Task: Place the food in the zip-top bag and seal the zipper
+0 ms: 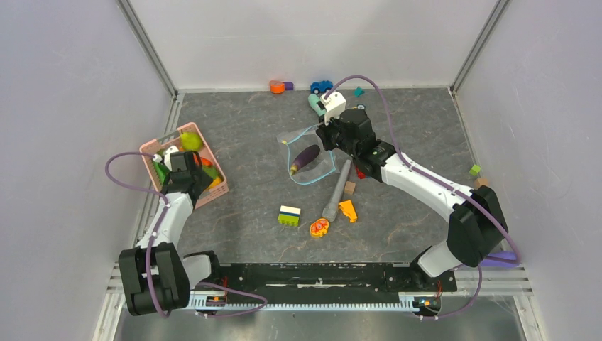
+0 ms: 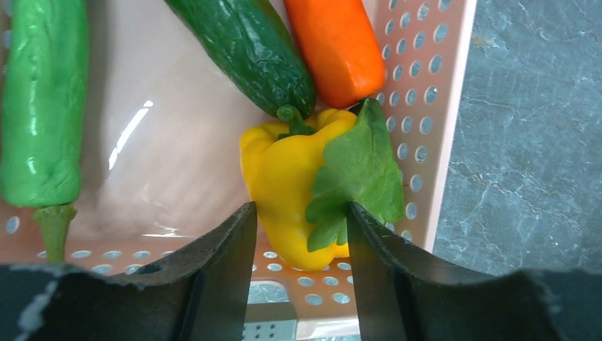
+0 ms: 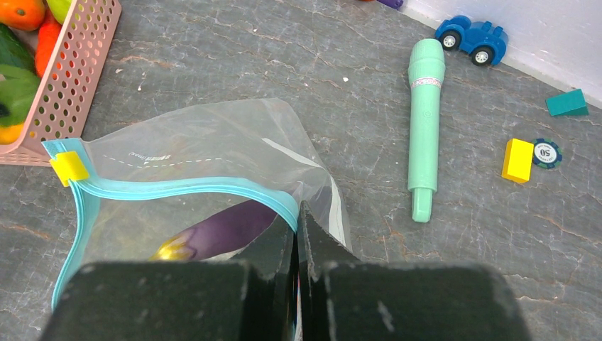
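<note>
The left claw [image 2: 298, 238] hangs over the pink basket [image 2: 426, 106] at the top view's left, released, its jaws flanking a yellow pepper [image 2: 284, 177]. Near the centre, the right claw [image 3: 297, 227] is clenched on the zipper [image 3: 177, 189] of the zip-top bag [image 3: 213, 135], which holds an eggplant [image 3: 227, 231].

The only mark that reads clearly is the number 50, printed in the pale centre of a small round blue chip [image 3: 546, 152]. In the right wrist view it lies on the table [image 3: 213, 57], just beside a yellow block [image 3: 517, 160]. A faint grey line of print on the clear zip-top bag [image 3: 213, 135] is too small to make out.
</note>
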### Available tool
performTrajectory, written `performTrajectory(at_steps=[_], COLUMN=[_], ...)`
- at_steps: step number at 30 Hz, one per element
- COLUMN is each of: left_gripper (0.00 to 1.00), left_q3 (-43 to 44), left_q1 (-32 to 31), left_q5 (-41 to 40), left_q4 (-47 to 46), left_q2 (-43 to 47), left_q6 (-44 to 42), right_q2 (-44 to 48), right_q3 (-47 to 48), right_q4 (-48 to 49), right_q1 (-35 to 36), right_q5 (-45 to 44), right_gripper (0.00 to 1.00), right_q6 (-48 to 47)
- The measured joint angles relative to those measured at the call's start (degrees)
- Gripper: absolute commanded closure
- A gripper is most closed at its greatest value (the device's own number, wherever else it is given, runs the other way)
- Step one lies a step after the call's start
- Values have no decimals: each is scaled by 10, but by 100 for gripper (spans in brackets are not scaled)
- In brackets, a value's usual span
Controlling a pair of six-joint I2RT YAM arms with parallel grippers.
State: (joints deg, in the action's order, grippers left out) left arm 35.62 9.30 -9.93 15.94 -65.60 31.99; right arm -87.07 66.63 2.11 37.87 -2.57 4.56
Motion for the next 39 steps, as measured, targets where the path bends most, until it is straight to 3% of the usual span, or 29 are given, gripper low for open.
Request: performTrajectory(at_steps=[2, 10, 16, 17, 18, 19, 20, 22, 23, 35, 39], left_gripper=[87, 82, 89, 82, 66, 38, 22, 3, 0, 1, 10], left_q3=[-6, -10, -10, -10, -10, -10, -11, -15, -17, -23, -21], left_q1=[0, 0, 0, 0, 0, 0, 0, 0, 0, 0, 0], left_q5=[-6, -22, -29, -30, -31, -31, -32, -33, -31, -38, -39], left_q4=[2, -2, -3, -3, -3, -3, -3, -2, -2, -25, -27], left_q2=[10, 24, 22, 22, 23, 24, 25, 29, 30, 1, -34], left_q6=[2, 3, 3, 3, 3, 3, 3, 4, 5, 7, 7], right_q2=[0, 0, 0, 0, 0, 0, 0, 0, 0, 0, 0], right_q3=[0, 0, 0, 0, 0, 0, 0, 0, 0, 0, 0], right_q4=[0, 0, 0, 0, 0, 0, 0, 0, 0, 0, 0], right_q1=[0, 0, 0, 0, 0, 0, 0, 0, 0, 0, 0], right_q5=[0, 0, 0, 0, 0, 0, 0, 0, 0, 0, 0], right_gripper=[96, 96, 96, 96, 96, 96, 96, 96, 96, 96, 96], right_q6=[0, 0, 0, 0, 0, 0, -1, -1, -2, -2, -2])
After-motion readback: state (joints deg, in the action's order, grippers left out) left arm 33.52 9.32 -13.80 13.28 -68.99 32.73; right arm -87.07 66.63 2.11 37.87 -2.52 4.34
